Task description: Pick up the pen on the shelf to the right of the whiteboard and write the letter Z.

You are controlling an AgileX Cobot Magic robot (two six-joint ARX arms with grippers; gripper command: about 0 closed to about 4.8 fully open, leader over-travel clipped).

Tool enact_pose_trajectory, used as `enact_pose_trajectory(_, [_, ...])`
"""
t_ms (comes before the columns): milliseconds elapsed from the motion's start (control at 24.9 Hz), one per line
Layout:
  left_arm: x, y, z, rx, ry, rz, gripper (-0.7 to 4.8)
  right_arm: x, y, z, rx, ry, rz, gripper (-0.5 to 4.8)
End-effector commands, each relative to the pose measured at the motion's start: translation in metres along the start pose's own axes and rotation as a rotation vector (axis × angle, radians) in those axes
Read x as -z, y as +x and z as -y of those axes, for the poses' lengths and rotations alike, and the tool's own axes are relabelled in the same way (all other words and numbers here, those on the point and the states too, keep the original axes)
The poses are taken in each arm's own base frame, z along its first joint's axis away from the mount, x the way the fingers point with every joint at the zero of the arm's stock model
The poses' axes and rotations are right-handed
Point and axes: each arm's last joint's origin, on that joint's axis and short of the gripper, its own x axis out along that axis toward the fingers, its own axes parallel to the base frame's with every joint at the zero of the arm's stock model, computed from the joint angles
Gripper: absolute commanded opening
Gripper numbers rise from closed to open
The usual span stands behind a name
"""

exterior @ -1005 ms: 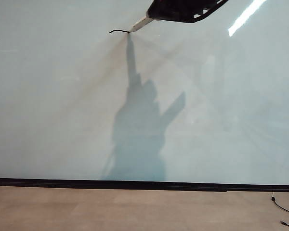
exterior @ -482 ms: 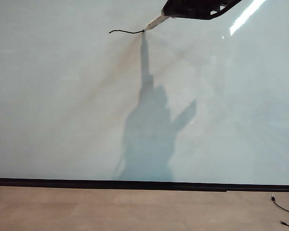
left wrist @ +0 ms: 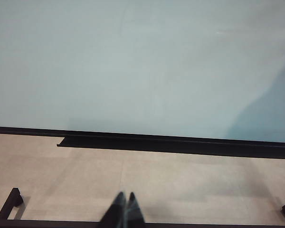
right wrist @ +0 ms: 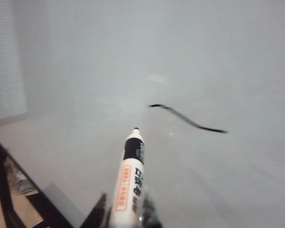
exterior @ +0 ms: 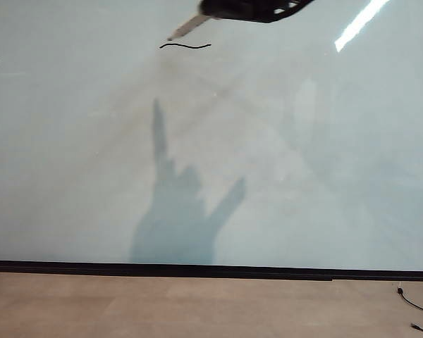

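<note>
Your right gripper [right wrist: 125,214] pinches the slim white marker pen [right wrist: 128,180], tip off the glossy pale whiteboard [exterior: 303,176] at eleven o'clock, above the wavy black stroke [exterior: 185,46]. Re-land off-target and the Z's diagonal starts disconnected. Left gripper [left wrist: 123,209] sits pressed together at six o'clock.

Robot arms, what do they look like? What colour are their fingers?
Both are black. In the exterior view the right gripper is a dark, flat, wedge-like shape with pale slots cut through it near the top edge. In the right wrist view its fingers are narrow, dark and a bit shiny. The left gripper has two slim black fingers that taper to points. No cables or markings show.
</note>
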Motion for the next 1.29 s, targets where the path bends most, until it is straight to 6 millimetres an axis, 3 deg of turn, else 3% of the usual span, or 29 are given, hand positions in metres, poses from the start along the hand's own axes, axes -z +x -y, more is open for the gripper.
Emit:
enact_pose_trajectory(40, [-0.001,0.0,0.0,0.001,0.005,0.007,-0.05,0.009,0.007,-0.008,0.011,-0.009,-0.021,-0.09])
enact_pose_trajectory(402, [-0.001,0.0,0.0,0.001,0.005,0.006,-0.05,0.047,0.042,-0.018,-0.022,-0.012,-0.133,-0.09])
enact_pose_trajectory(1286, [-0.001,0.0,0.0,0.001,0.005,0.006,-0.05,0.051,0.054,-0.011,0.063,-0.02,-0.157,-0.09])
